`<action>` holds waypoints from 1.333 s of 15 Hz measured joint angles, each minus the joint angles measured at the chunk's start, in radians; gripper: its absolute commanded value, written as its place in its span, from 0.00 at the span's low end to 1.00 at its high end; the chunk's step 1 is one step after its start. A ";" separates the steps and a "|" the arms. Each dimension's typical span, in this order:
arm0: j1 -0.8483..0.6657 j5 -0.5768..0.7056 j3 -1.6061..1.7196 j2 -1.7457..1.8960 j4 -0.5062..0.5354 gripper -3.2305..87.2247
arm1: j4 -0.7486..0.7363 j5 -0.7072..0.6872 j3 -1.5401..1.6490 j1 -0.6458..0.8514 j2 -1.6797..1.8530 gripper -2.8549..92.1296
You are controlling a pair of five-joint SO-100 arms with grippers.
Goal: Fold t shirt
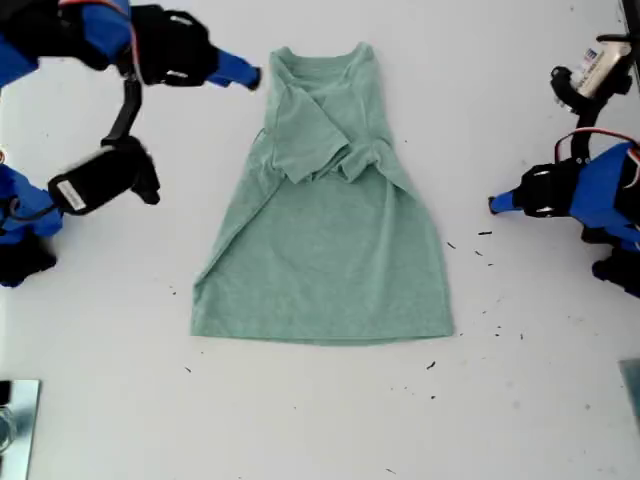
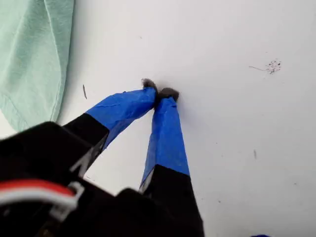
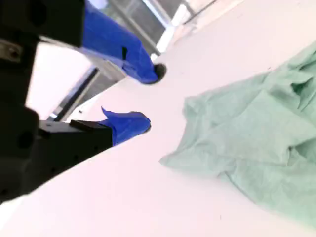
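Second gripper [image 3: 148, 101]: jaws parted, empty, hovering just beside the collar end of the t shirt [image 1: 325, 215].
First gripper [image 2: 160, 94]: tips pressed together, holding nothing, farther from the shirt's side.
T shirt: lying on tabletop [image 1: 300, 420], sleeves folded in, long axis collar-to-hem.

No readable text anywhere. White label [image 1: 68, 192] on a black motor at the exterior view's left, and another label [image 1: 606, 60] on a motor at its right: print too small to read. T shirt [image 1: 330, 230] plain.
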 measured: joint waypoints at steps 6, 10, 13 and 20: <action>0.308 -0.518 1.091 0.597 -0.273 0.03 | 0.000 0.057 -0.080 -0.087 -0.152 0.11; 0.321 -0.534 1.181 0.818 -0.213 0.03 | 0.350 0.069 -0.953 -0.213 -0.928 0.36; 0.321 -0.537 1.183 0.859 -0.201 0.03 | 0.390 0.152 -1.262 -0.368 -1.275 0.35; 0.321 -0.537 1.187 0.870 -0.201 0.03 | 0.244 0.318 -1.353 -0.578 -1.775 0.23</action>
